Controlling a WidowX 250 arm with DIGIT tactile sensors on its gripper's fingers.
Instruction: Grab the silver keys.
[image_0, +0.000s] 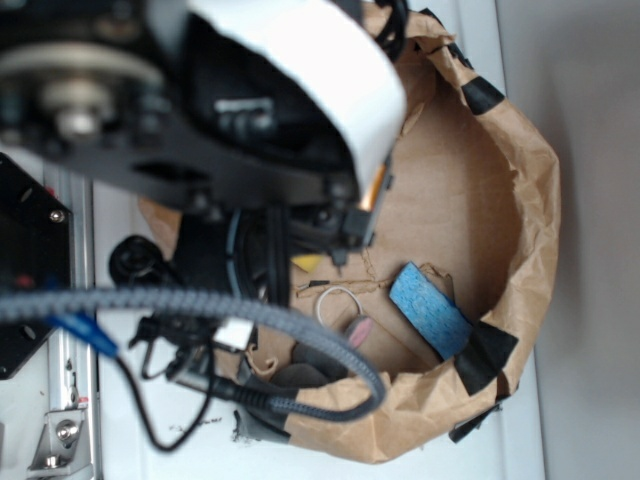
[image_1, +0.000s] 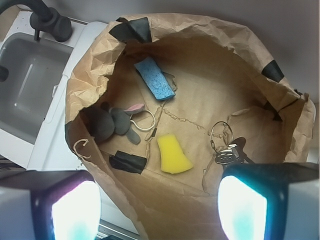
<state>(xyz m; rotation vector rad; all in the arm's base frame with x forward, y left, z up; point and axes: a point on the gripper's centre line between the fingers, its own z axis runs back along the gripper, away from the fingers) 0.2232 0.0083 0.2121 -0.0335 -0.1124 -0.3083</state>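
The silver keys (image_1: 231, 150) lie on the floor of a brown paper bag (image_1: 200, 60) at the right of the wrist view, fanned below their thin round wire ring (image_1: 219, 132). My gripper (image_1: 159, 210) hovers high above the bag's near rim, open and empty; its two glowing pads (image_1: 75, 210) stand far apart at the bottom corners. The right pad sits just below the keys in the picture. In the exterior view the arm (image_0: 250, 100) hides the keys.
Also in the bag: a blue sponge (image_1: 154, 77), a yellow wedge (image_1: 173, 154), a grey plush rabbit (image_1: 111, 122) with a white loop (image_1: 145, 120), black tape patches (image_1: 128, 161). A grey sink (image_1: 30, 85) with a black tap (image_1: 50, 20) lies left. Cables (image_0: 180, 310) hang beside the bag.
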